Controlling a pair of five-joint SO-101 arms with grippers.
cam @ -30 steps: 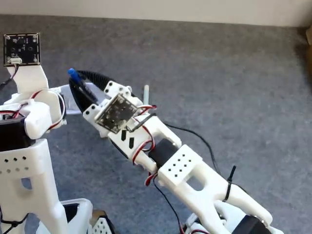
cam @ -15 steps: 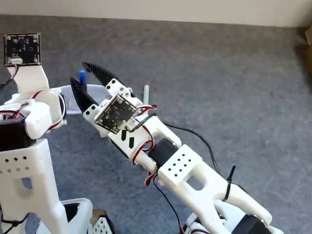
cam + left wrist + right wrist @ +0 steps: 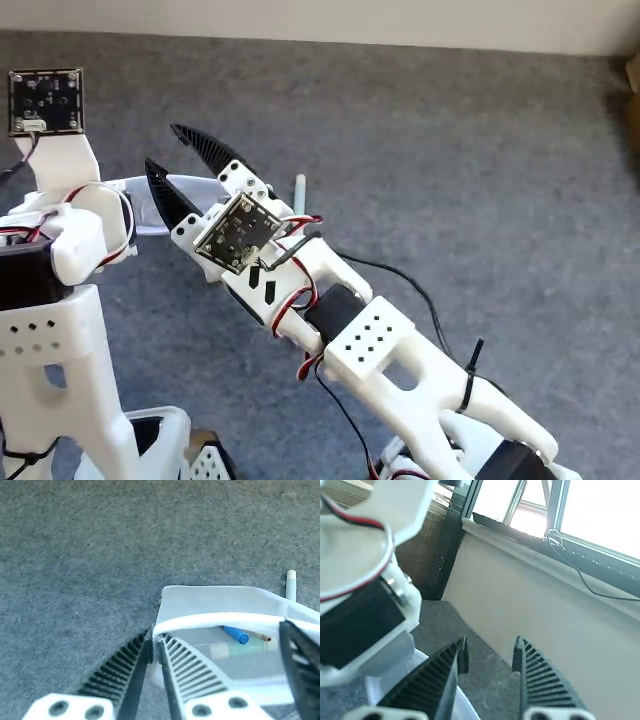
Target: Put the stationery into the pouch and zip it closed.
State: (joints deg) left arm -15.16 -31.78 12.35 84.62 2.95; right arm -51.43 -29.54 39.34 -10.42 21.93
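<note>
Pinching the pouch (image 3: 215, 605) rim, left hand (image 3: 154, 641) clamped — pen (image 3: 235, 635) inside — right hand (image 3: 163, 148) spread.

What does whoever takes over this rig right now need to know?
The left gripper is shut on the rim of the pouch, holding its mouth open.
The right gripper is open and empty, above the pouch.
Done: a blue pen and a pale tube lie inside.
Left: a pale pen lies on the table beside the pouch. Put it in, then zip the pouch closed.
</note>
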